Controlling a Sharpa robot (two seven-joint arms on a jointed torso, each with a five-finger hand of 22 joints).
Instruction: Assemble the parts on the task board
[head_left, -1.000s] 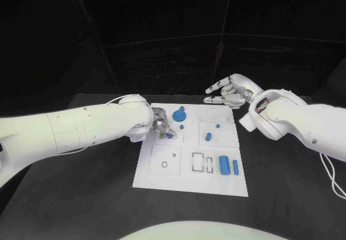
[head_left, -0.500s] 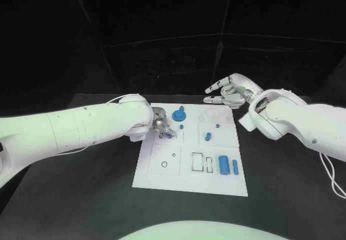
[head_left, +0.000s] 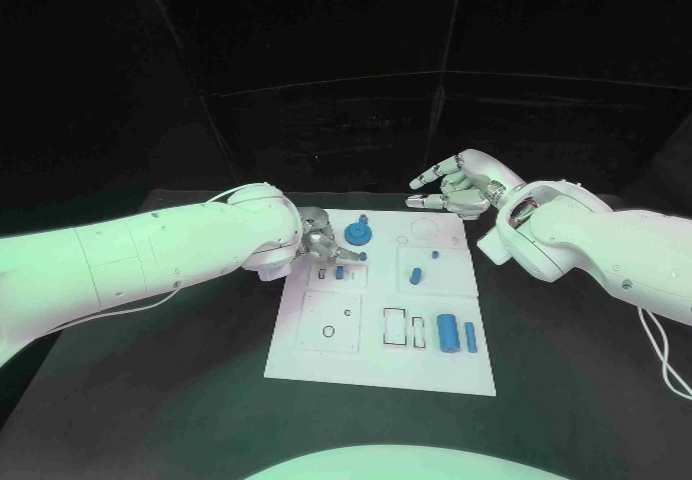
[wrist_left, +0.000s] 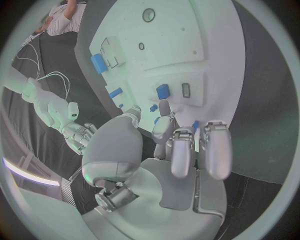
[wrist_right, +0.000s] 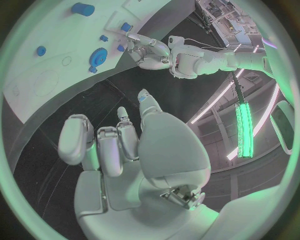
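Small blue part (head_left: 339, 271) lies on board — just beside left hand (head_left: 319, 245).

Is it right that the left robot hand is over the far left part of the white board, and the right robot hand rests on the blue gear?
Not entirely. In the head view the right robot hand hovers beyond the board's far edge, apart from the blue gear. The left robot hand is placed as you say.

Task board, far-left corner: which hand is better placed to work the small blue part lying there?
Left, likely. The left hand hovers over the task board beside the small blue part; the right hand is raised beyond the board's far edge, holding nothing.
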